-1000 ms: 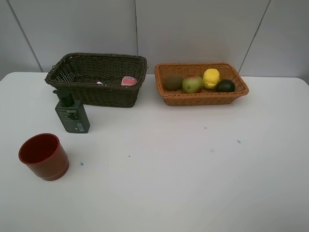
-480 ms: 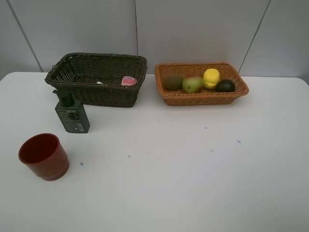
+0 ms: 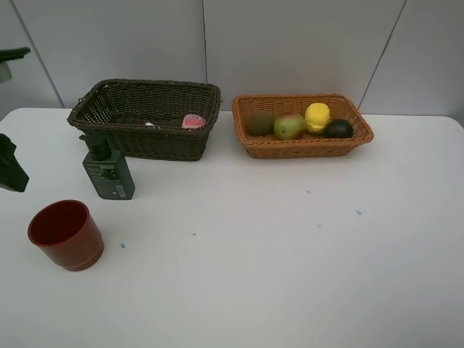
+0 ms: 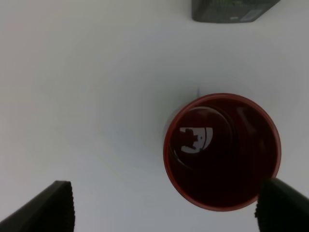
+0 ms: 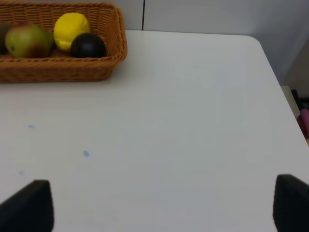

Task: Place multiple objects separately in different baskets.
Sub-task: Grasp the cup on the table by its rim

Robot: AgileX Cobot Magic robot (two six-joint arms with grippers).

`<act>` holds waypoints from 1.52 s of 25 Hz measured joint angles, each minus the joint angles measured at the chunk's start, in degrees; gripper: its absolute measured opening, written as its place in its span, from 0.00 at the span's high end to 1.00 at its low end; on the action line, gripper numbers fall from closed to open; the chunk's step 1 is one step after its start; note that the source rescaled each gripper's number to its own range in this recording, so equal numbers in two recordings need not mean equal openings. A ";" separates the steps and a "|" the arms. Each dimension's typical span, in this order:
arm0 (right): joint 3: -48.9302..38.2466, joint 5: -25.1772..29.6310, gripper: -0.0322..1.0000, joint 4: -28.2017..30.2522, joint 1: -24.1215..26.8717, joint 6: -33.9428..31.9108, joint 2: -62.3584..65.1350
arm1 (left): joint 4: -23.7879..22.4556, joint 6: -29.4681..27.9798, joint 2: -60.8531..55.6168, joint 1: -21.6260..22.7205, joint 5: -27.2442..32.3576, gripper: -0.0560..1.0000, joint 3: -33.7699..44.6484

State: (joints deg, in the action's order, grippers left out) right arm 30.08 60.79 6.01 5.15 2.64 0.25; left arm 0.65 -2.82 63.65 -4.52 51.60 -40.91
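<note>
White and bare, the table [image 3: 254,246] carried a red cup [image 3: 66,234] standing upright in front of the dark green pump bottle [image 3: 107,171], well apart from the dark brown basket [image 3: 145,118]. The cup was judged light, rigid and smooth-walled, best taken across its rim. Jaws of the left gripper [image 4: 164,205] stood wide open above it, empty; the right gripper [image 5: 161,205] likewise gaped, holding nothing.

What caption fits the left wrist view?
Open left gripper hovering above the upright red cup on the white table, dark green pump bottle at frame edge.
</note>
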 joint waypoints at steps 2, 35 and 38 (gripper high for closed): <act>0.00 0.00 0.01 0.00 0.00 0.00 0.00 | 0.67 0.04 0.64 0.00 -2.65 0.02 2.03; 0.00 0.00 0.01 0.00 0.00 0.00 0.00 | 1.10 0.91 26.16 0.00 -19.29 0.02 7.23; 0.00 0.00 0.01 0.00 0.00 0.00 0.00 | 1.10 0.95 26.49 0.00 -19.62 0.06 7.23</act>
State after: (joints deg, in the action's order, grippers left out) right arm 30.08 60.79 6.01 5.15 2.64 0.25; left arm 1.75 -1.87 90.15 -4.52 31.99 -33.68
